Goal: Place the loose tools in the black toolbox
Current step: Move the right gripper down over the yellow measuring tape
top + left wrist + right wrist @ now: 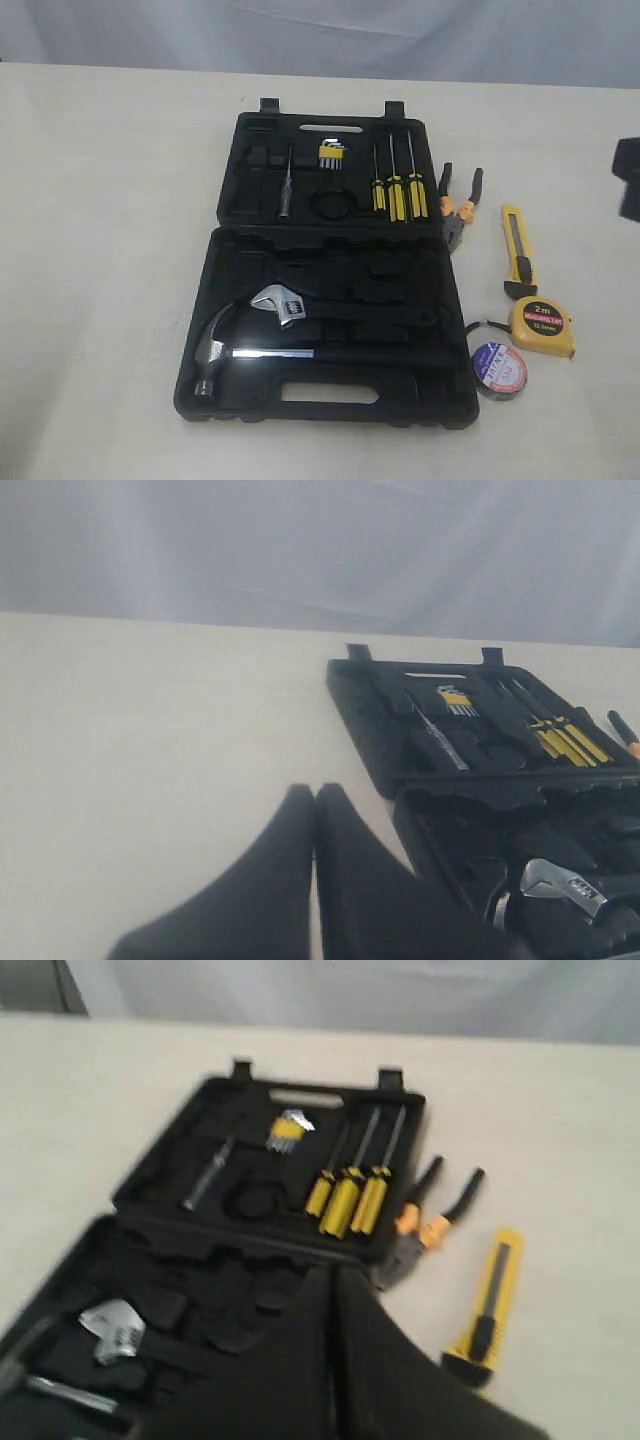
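The black toolbox (232, 200) lies open on the table with both halves flat. To its right lie the loose tools: orange-and-black pliers (460, 205), a yellow-black utility knife (518, 250), a yellow tape measure (542, 325) and a black tape roll (499, 368). My right gripper (333, 1268) is shut and empty, held high off to the right of the toolbox (160, 1190). My left gripper (315, 790) is shut and empty above bare table, to one side of the toolbox (370, 720).
Inside the case sit a steel hammer (215, 350), an adjustable wrench (280, 303), three yellow-black screwdrivers (398, 190), hex keys (331, 156) and a thin driver (286, 190). A black arm part (628, 180) shows at the right edge. Pale tabletop stretches left of the case.
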